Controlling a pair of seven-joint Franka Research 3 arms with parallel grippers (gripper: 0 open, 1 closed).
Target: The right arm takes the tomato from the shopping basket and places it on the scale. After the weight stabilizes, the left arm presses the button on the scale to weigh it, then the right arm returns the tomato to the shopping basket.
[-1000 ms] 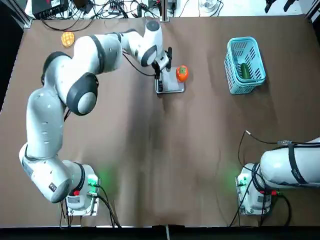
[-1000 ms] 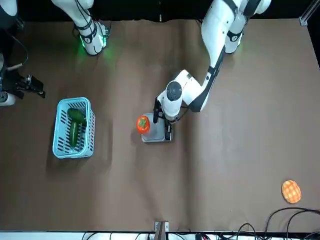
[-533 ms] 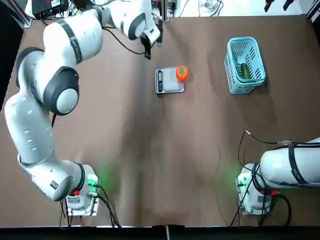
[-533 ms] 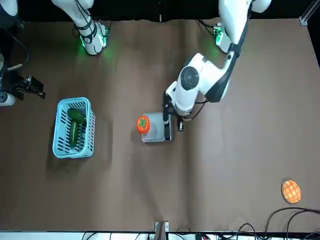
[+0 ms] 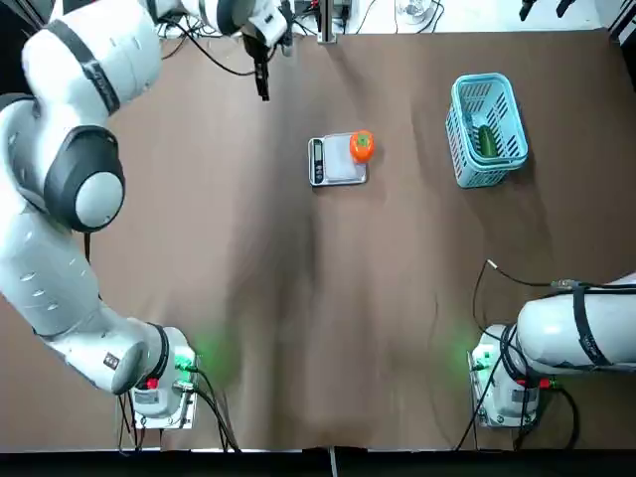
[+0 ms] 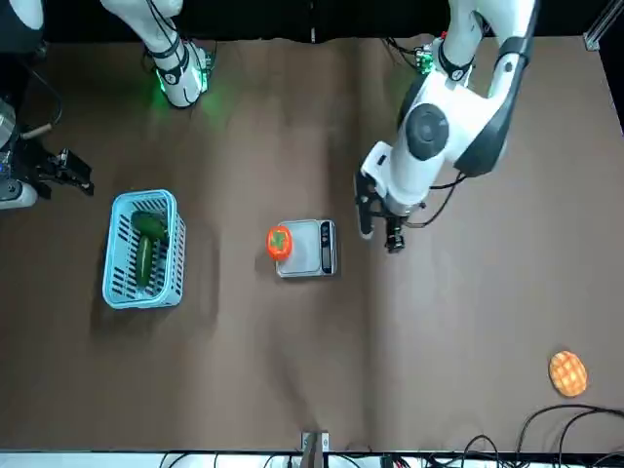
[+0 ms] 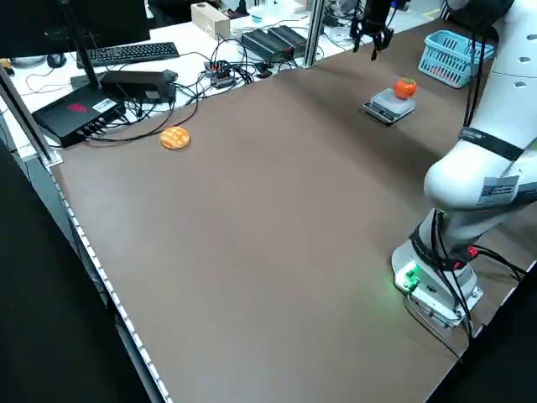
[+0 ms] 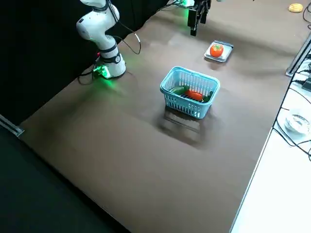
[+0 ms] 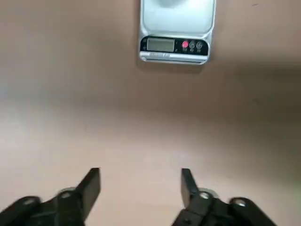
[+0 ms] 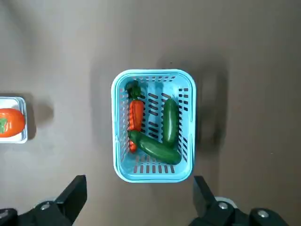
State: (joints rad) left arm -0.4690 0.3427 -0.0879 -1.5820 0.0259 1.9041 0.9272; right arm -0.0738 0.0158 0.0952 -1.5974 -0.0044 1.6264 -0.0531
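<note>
- The tomato (image 5: 361, 145) sits on the scale (image 5: 338, 161), at the platform's 3 o'clock edge in the top view, the edge away from the display strip, so the placing step looks done
- The scale stands just above the table's middle in the top view, at about 12 o'clock, with bare brown table (image 5: 318, 298) all round it
- Whether the button has been pressed cannot be read from the display; the left gripper (image 6: 378, 230) hangs near the scale on its display side, apart from it, with its fingers spread and nothing between them, which would fit a press either just made or about to come
- What looks left: at least the return of the tomato to the shopping basket (image 5: 485, 129), which calls for the right arm
- The right gripper (image 10: 138, 200) hovers above the basket, fingers wide apart and empty, well apart from the tomato
- The light-blue basket stands at about 2 o'clock on the table in the top view, well apart from the scale
- Inside it the right wrist view shows two dark green cucumbers (image 10: 170, 121) and a carrot (image 10: 135, 117) with a green top, lying along the basket floor; no tomato is in it
- A flat yellow-orange round item (image 6: 567, 372) lies alone at about 10 o'clock in the top view, far from everything else
</note>
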